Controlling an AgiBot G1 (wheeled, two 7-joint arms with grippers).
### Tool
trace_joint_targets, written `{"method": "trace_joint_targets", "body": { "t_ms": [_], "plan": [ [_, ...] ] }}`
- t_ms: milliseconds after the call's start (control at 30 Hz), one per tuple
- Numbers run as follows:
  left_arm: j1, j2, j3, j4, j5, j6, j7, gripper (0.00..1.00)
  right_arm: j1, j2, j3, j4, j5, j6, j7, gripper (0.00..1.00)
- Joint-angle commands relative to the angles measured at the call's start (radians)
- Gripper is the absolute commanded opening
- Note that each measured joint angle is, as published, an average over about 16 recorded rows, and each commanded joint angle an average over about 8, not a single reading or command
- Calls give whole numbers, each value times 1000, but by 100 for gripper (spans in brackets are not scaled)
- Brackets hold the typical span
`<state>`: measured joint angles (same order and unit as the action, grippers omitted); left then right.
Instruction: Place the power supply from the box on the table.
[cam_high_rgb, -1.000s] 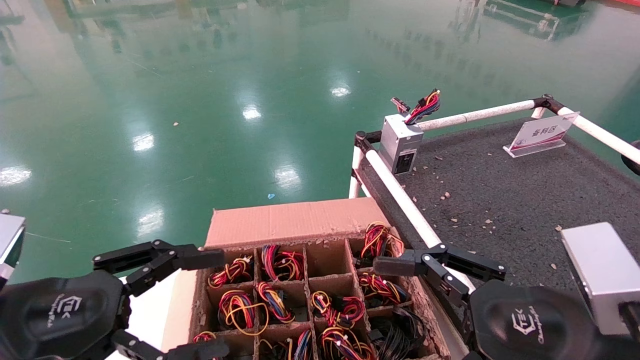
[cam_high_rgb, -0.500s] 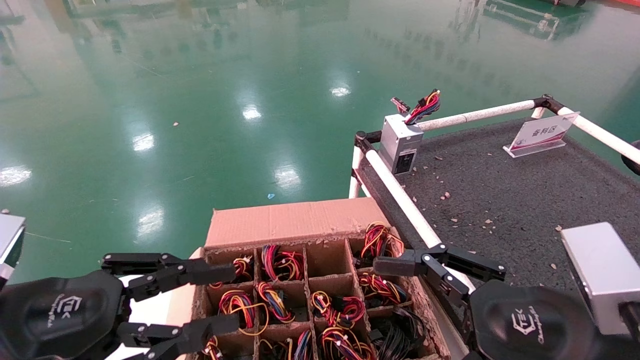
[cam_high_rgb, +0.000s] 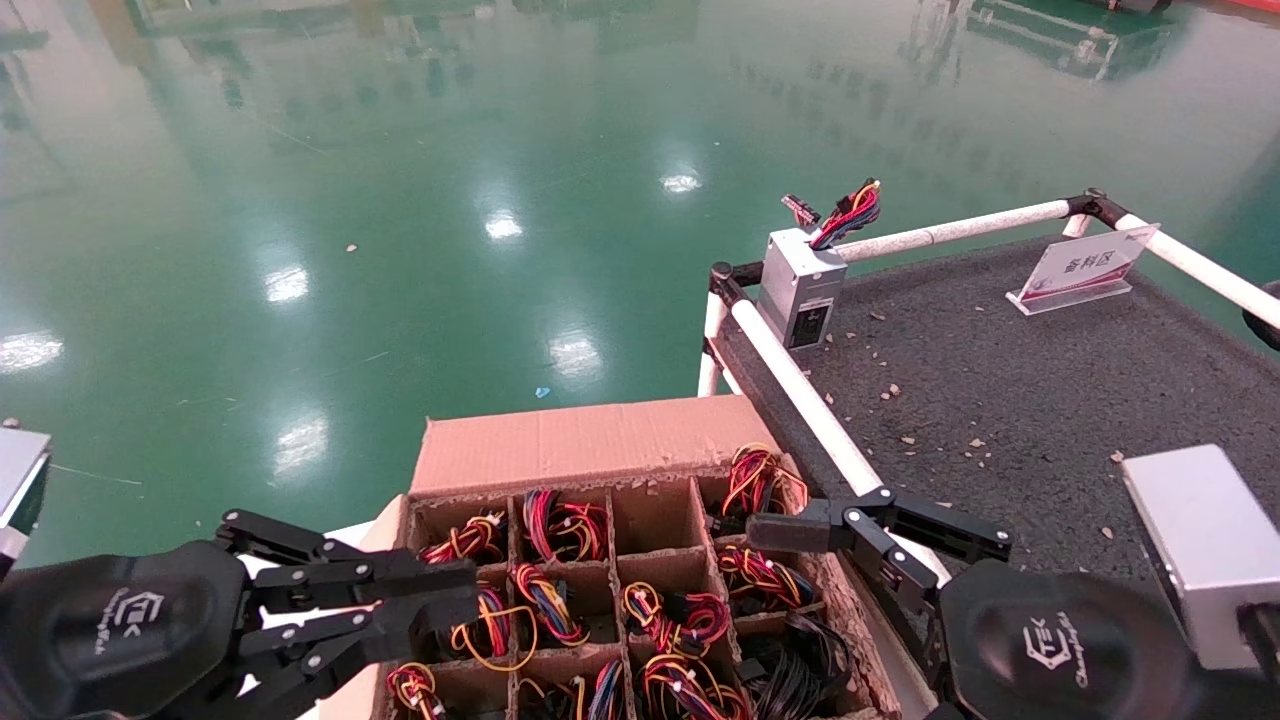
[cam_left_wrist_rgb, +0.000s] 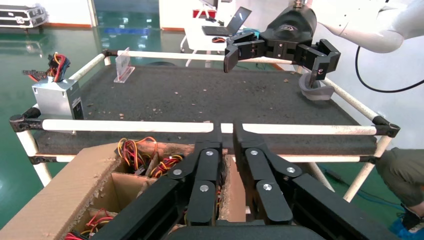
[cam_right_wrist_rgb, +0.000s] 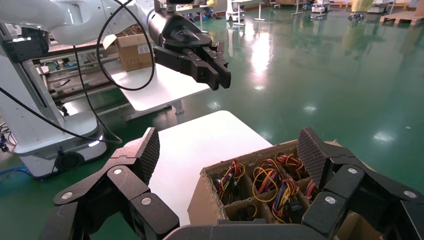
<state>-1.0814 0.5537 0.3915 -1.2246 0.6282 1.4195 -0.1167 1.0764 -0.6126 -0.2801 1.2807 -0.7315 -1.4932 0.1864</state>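
A silver-grey power supply (cam_high_rgb: 800, 282) stands at the far left corner of the dark grey table (cam_high_rgb: 1020, 380), against the white rail, its red-yellow-black wires sprouting upward. More wire bundles (cam_high_rgb: 560, 600) fill the cells of the brown cardboard box (cam_high_rgb: 585, 445), which sits just beside the table's left edge. The left gripper (cam_high_rgb: 455, 595) hovers over the box's left cells, its fingers pressed nearly together and holding nothing. The right gripper (cam_right_wrist_rgb: 227, 150) hangs above the box's right edge by the rail, fingers spread wide and empty. A small acrylic sign (cam_high_rgb: 1085, 268) stands near the table's far side.
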Motion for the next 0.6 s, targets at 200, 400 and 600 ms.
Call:
{"method": "trace_joint_targets", "body": {
  "t_ms": [200,400,600],
  "plan": [
    [0,0,0,0,0,0,0,22,0,0,0,0,-1,0,0,100],
    [0,0,0,0,0,0,0,93,0,-2,-21,16,-51,27,11,100],
    [0,0,0,0,0,0,0,100,9,-11,-75,55,-196,100,43,100]
  ]
}}
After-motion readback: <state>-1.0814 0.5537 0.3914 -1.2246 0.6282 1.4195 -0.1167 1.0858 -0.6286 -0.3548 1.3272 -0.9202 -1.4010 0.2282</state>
